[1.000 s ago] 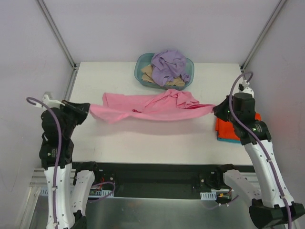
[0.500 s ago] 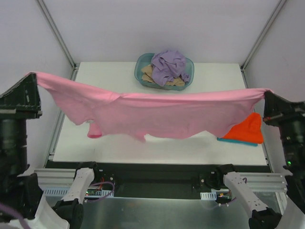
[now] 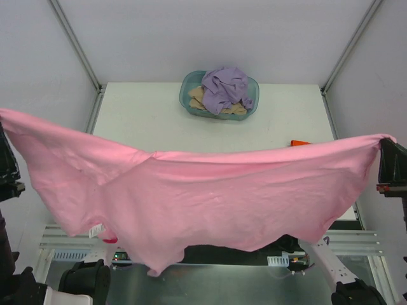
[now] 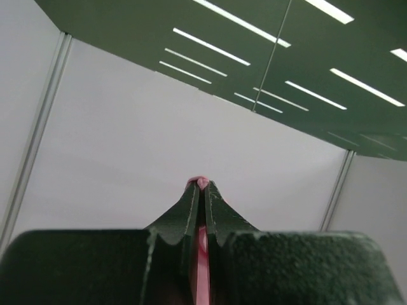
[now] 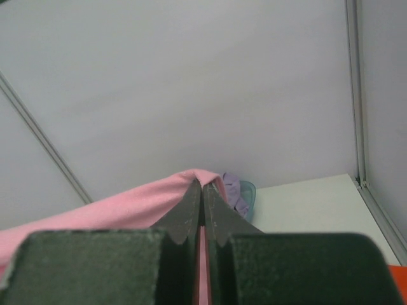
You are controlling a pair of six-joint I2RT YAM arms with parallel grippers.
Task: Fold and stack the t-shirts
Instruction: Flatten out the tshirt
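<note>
Left claw (image 4: 202,185) and right claw (image 5: 202,185) are each closed tight on an end of the pink shirt (image 3: 210,203). Limp and light, it sags between them, so corner holds seem right.

Pink t-shirt (image 3: 210,203) spread wide aloft

Basket (image 3: 185,100) on table (image 3: 140,121), behind t-shirt (image 3: 210,197)

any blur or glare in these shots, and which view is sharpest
Top external: evenly lit and sharp, the pink t-shirt crisp. Left wrist: the left pincer dark and soft up close, bright ceiling lights without flare. Right wrist: the right pincer equally dark, the basket behind slightly blurred.
</note>
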